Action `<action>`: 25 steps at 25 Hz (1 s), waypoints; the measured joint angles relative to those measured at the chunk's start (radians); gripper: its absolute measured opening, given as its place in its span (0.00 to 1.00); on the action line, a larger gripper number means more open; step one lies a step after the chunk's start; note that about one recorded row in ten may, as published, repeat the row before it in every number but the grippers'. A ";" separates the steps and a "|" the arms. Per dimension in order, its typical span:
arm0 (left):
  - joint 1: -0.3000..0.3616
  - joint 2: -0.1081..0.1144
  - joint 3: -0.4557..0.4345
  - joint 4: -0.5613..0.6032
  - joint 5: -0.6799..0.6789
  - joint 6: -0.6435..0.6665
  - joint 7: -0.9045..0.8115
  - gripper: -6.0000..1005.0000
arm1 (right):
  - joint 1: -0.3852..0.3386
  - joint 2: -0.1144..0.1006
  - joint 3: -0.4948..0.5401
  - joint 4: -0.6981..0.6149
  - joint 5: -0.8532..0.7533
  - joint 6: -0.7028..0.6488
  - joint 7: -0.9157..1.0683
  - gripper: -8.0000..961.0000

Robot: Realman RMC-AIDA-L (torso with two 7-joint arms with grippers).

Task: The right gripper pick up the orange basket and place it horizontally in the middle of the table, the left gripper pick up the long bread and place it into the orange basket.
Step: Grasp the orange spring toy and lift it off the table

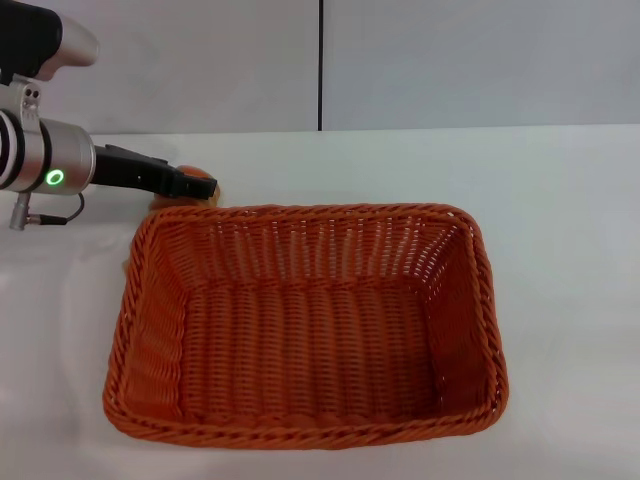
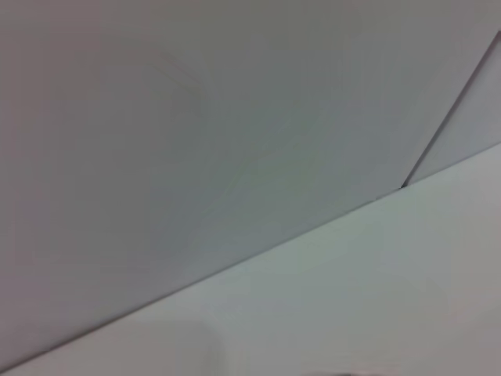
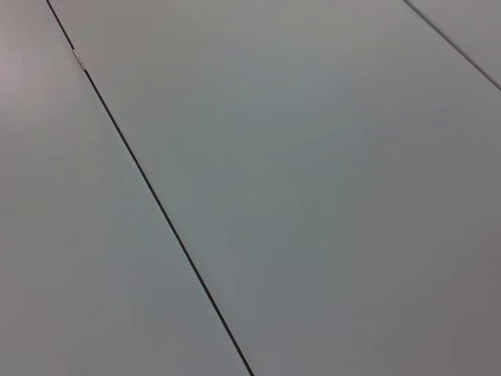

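The orange basket (image 1: 305, 330) lies lengthwise across the middle of the white table (image 1: 560, 220), empty inside. My left gripper (image 1: 190, 184) reaches in from the left, slanting down toward the table, just behind the basket's far left corner. The long bread (image 1: 190, 199) shows only as a small tan and orange patch above and below the black fingers (image 1: 160, 176), which are closed around it. Most of the loaf is hidden by the fingers and the basket rim. The right gripper shows in no view. Both wrist views hold only wall and tabletop.
A grey-white wall (image 1: 450, 60) with a dark vertical seam (image 1: 320, 65) runs behind the table. Bare tabletop lies to the right of the basket and behind it.
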 joint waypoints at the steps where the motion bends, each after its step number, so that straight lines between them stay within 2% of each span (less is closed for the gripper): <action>1: 0.000 0.000 0.003 -0.001 0.000 -0.001 0.000 0.71 | 0.000 0.000 0.000 0.000 0.000 0.000 0.000 0.52; 25: -0.004 0.000 0.034 -0.011 -0.004 -0.003 0.001 0.68 | 0.012 0.001 0.000 -0.012 -0.001 -0.002 0.000 0.52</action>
